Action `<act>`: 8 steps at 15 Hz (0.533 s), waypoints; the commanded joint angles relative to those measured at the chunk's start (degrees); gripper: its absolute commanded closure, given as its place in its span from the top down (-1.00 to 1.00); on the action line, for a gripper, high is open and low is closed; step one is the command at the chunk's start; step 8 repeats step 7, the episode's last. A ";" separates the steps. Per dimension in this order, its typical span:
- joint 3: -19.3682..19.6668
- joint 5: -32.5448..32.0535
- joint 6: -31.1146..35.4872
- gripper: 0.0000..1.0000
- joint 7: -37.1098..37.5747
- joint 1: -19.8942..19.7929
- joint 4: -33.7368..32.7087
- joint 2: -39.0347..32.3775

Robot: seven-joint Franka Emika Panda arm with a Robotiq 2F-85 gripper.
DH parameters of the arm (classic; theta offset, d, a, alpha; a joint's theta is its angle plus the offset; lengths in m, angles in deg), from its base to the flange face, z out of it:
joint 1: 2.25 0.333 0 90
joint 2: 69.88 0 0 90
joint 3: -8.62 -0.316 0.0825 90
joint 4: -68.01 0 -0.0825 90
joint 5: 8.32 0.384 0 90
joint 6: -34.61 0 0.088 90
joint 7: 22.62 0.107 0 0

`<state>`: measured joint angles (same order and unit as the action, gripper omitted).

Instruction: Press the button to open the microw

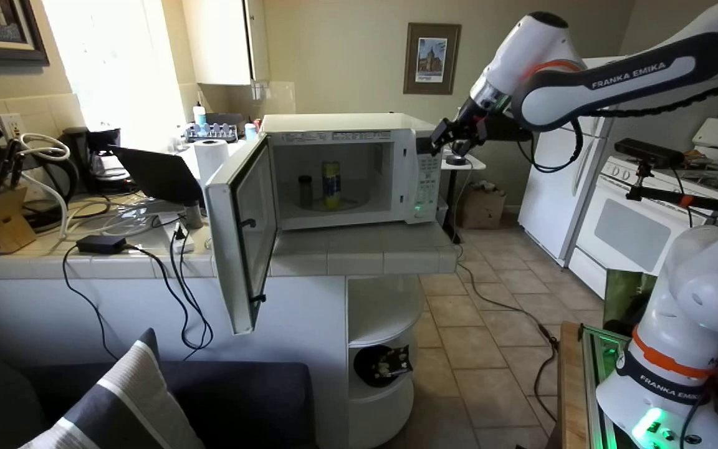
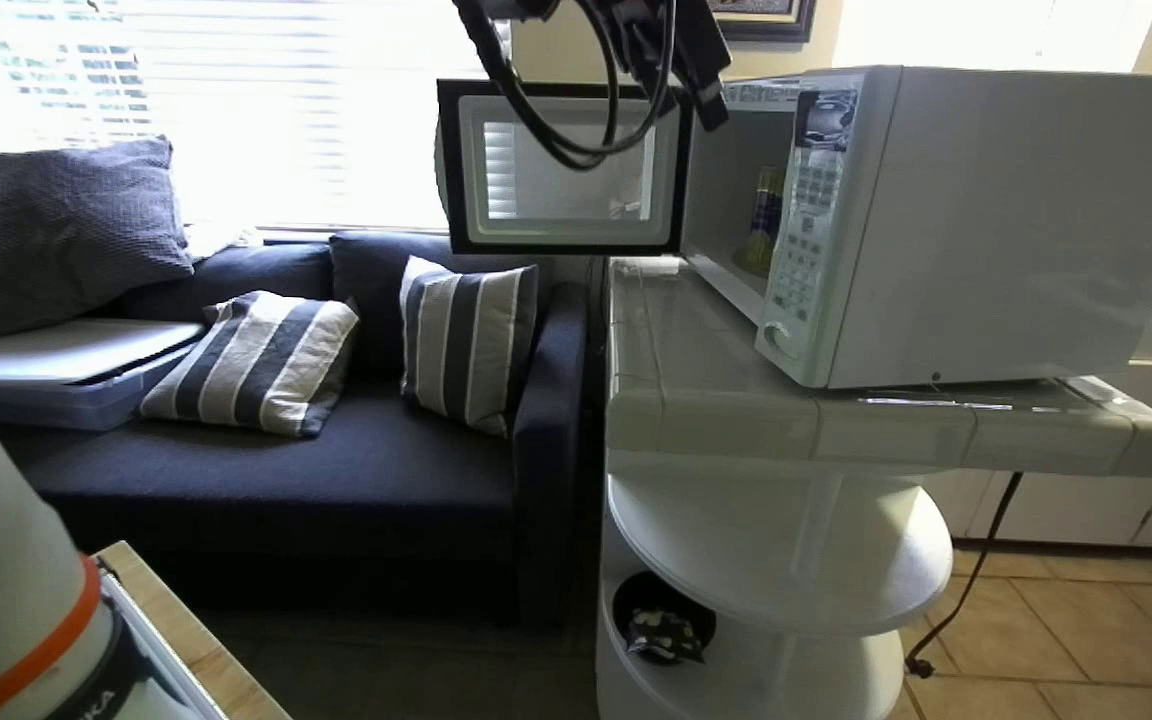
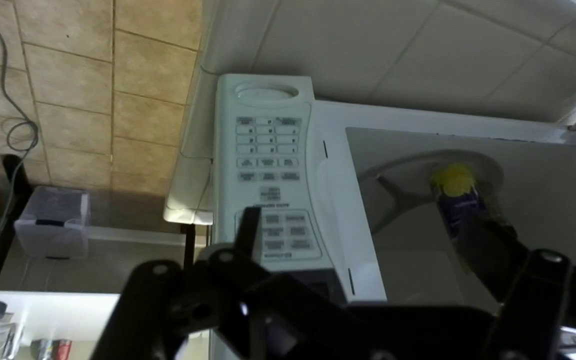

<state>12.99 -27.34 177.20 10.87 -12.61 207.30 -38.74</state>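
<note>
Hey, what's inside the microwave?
A tall yellow-and-blue container stands in the microwave, a shorter dark jar nearby. In the wrist view, the hand covers part of that space; anything behind it can't be seen there.

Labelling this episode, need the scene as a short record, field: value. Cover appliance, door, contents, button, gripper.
appliance: white microwave on tiled counter
door: microwave door, swung open
contents: yellow-and-blue canister, upright; dark-capped jar, upright, apart from it
button: oval button, bottom end of control panel
gripper: Robotiq gripper, open, holding nothing, not touching the oval button
</note>
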 commanded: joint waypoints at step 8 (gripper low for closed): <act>-4.32 5.28 -2.21 1.00 -4.59 -3.01 -2.09 2.92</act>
